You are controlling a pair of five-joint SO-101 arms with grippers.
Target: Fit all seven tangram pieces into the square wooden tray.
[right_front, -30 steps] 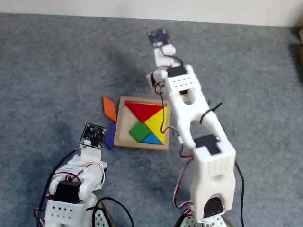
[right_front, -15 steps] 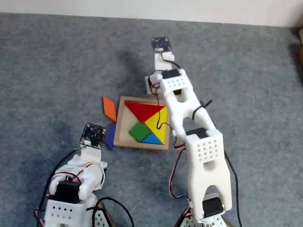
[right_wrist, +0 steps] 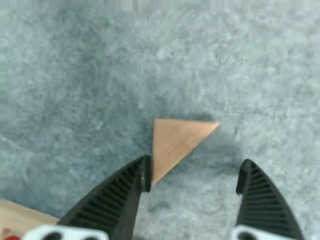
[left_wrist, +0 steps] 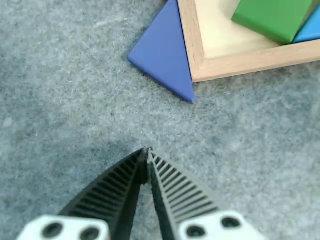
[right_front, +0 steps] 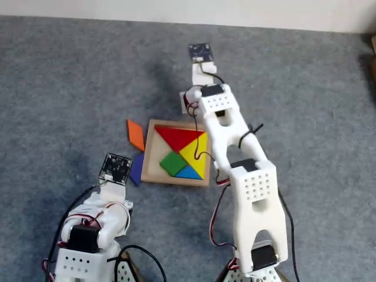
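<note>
Tray [right_front: 151, 160] w/ colored pcs [right_front: 181, 138] inside; orange pc [right_front: 136, 135] just outside its left edge.

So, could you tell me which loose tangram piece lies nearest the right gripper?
The pale tan triangle, right at the open right gripper; the blue triangle and orange parallelogram lie beside the opposite edge of the tray.

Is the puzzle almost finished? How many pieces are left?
Four pieces lie in the tray: red triangle, yellow triangle, green square, light blue triangle. Nothing is held: the right gripper is open at the tan triangle, and the left gripper is shut near the dark blue triangle beside the tray. Three are left: those two and the orange piece.
</note>
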